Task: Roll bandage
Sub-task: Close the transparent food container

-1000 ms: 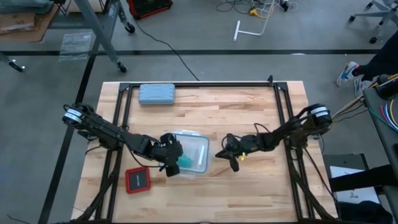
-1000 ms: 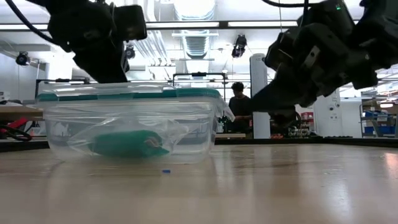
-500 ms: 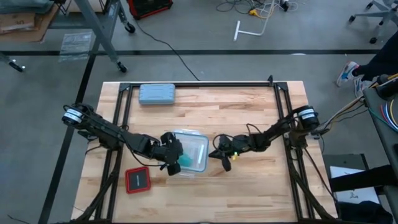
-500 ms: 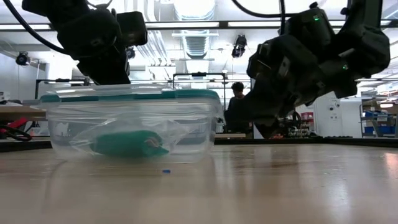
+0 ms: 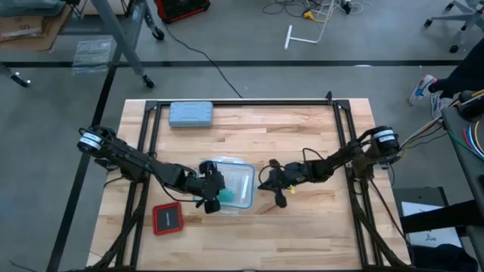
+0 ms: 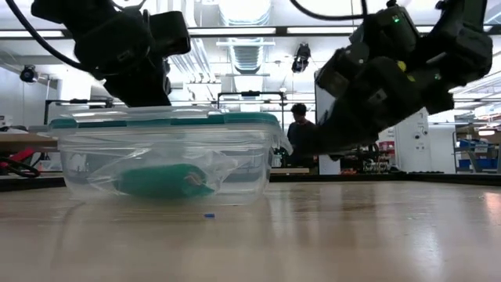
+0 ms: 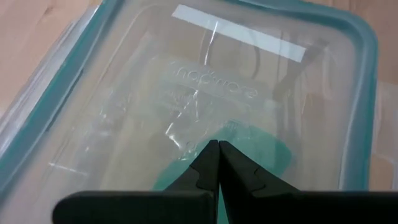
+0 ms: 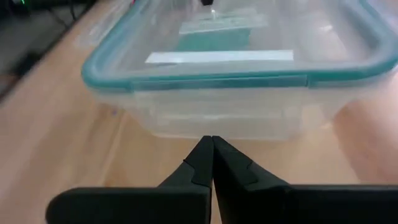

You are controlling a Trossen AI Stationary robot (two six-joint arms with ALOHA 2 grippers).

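The bandage (image 6: 160, 181) is lying as a teal bundle inside a clear box (image 5: 243, 196) with a teal-rimmed lid (image 7: 367, 93), in what looks like a thin plastic bag, so rolling is not yet possible; the step in hand, as I read it, is getting the box open.

The left tool (image 7: 217, 163) is hovering just above the lid, over the end where the bandage is lying, its fingers pinched together with nothing between them. The right tool (image 8: 212, 159) is sitting low beside the box's side wall, about halfway up its height, fingers likewise pressed together and empty.

To do this well, I would say one tool should be steadying the box by pressing down on the lid's middle while the other is spreading its fingers and catching the rim at a corner or latch. Lifting from one corner and peeling is safer than pulling straight up, since the light box could be tipping or sliding on the smooth wood.

Raised lettering is showing on the lid in the left wrist view, but I cannot read it. A pale strip, like tape or a blank label, is crossing the lid; no writing on it is legible.
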